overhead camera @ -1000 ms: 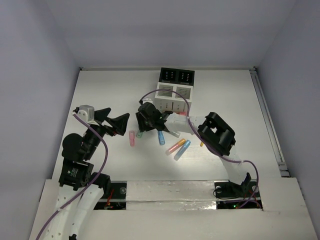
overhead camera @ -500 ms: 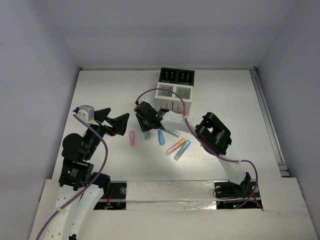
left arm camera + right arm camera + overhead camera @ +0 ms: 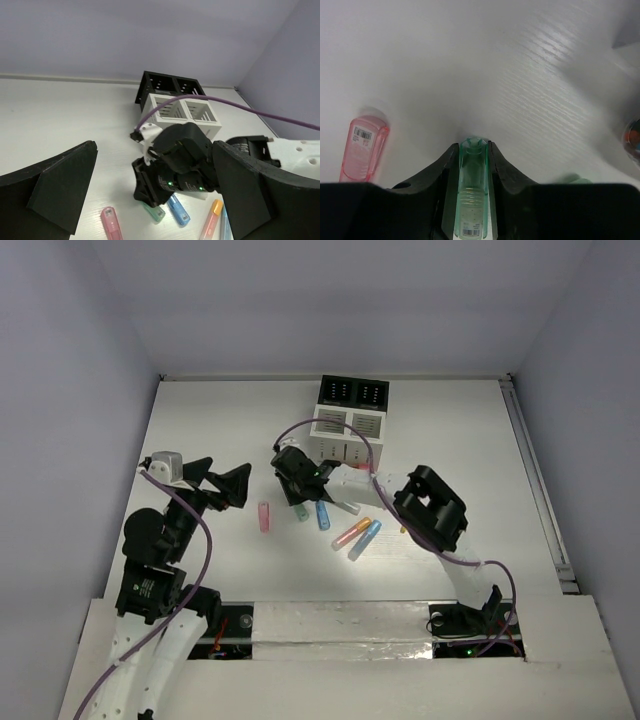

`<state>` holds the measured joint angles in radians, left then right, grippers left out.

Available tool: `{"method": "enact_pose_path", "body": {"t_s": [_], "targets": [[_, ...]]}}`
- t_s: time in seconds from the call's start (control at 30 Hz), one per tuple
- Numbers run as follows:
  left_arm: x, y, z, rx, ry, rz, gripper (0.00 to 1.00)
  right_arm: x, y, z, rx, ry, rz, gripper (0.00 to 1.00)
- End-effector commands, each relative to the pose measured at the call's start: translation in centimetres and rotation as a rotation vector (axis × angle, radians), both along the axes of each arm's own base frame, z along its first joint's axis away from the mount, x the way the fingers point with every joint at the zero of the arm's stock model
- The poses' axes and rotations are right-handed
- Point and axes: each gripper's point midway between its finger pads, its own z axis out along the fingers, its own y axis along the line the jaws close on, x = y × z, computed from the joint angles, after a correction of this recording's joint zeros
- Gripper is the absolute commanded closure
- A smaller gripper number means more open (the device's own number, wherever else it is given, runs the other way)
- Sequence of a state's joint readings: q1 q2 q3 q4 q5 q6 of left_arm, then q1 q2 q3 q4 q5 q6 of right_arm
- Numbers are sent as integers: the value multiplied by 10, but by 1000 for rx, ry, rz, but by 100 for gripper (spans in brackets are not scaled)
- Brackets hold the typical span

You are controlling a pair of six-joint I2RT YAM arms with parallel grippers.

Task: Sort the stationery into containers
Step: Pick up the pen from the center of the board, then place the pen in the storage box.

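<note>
My right gripper (image 3: 293,480) is shut on a green marker (image 3: 300,511), which sits lengthwise between the fingers in the right wrist view (image 3: 472,190). The marker's tip is at or just above the table; it also shows in the left wrist view (image 3: 156,212). A pink marker (image 3: 264,517) lies to its left and a blue marker (image 3: 323,515) to its right. An orange-pink marker (image 3: 351,532) and a light blue marker (image 3: 365,539) lie further right. The white box (image 3: 347,435) joined to the black box (image 3: 353,392) stands behind. My left gripper (image 3: 222,480) is open and empty, left of the pink marker.
A pale marker lies by the right arm's wrist. A small orange piece (image 3: 404,528) shows under the right forearm. The right arm's purple cable (image 3: 330,425) arcs over the white box. Side walls close in the table.
My right gripper has shifted the green marker slightly right, toward the blue marker. My left gripper has drawn back a little to the left.
</note>
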<state>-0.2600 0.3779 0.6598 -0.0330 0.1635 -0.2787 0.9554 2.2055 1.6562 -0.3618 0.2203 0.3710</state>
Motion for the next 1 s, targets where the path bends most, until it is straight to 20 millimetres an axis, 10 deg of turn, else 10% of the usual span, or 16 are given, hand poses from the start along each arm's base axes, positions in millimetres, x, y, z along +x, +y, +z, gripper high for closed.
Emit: {"method": "enact_pose_path", "body": {"t_s": [0.0,0.1,0.4,0.57,0.77,0.97], "targets": [[-5,22,33,-39,-73,110,1,-11,-14,1,-32,6,3,84],[-4,26,31,-46,-61,135,1,0,-13,25,24,-54,-14,86],[-2,18,29,-39,-59,94,1,62,-15,202,488,-353,-5,86],[-1,15,28,-36,-58,79,1,138,-79,278,621,-573,-170,91],[-1,13,28,-34,-56,70,1,232,-136,300,572,-736,-346,90],[1,12,26,-29,-48,66,1,279,-151,281,482,-773,-383,89]]}}
